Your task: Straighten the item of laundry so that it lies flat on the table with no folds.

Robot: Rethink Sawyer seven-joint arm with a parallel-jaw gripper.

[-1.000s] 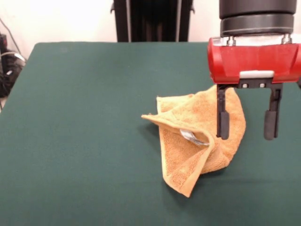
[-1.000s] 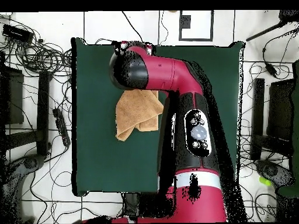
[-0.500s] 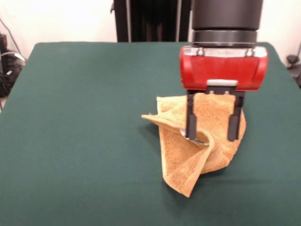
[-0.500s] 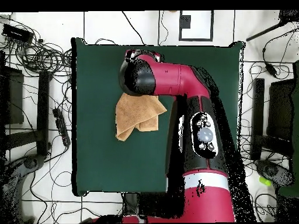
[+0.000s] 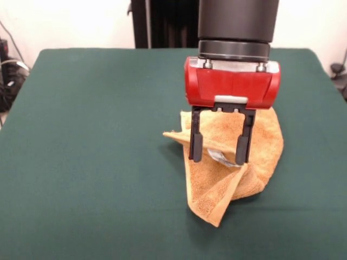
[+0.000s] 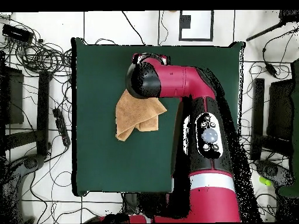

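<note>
One small orange-yellow terry towel (image 5: 233, 162) lies crumpled right of centre on the dark green table (image 5: 92, 141), well inside every edge. It is folded on itself: a flap runs from a point at the picture's left across the middle, and a narrow tongue hangs toward the near edge, ending in a corner. A pale label or band (image 5: 219, 157) shows at the crease where the layers meet.

The gripper (image 5: 219, 153) hangs high above the table, on the near side of the folded middle, with its two black fingers (image 5: 196, 146) spread apart and nothing between them. In the front view they line up with the crease by the label. The tips are well clear of the cloth. In the overhead view the wrist covers the towel's (image 6: 135, 116) upper part, so the fingers are hidden there.

The step in hand looks like a descent to pinch the upper flap. To do it well, the fingers should close on the top layer alone, near its free edge or corner, not on the thick bundle at the crease, since gripping both layers would drag the whole towel instead of opening it. A shallow bite is safer than pressing hard into the table. After closing, a low lift and a pull away from the crease, toward the open table, should peel the flap over. The near tongue would still need its own unfolding.
</note>
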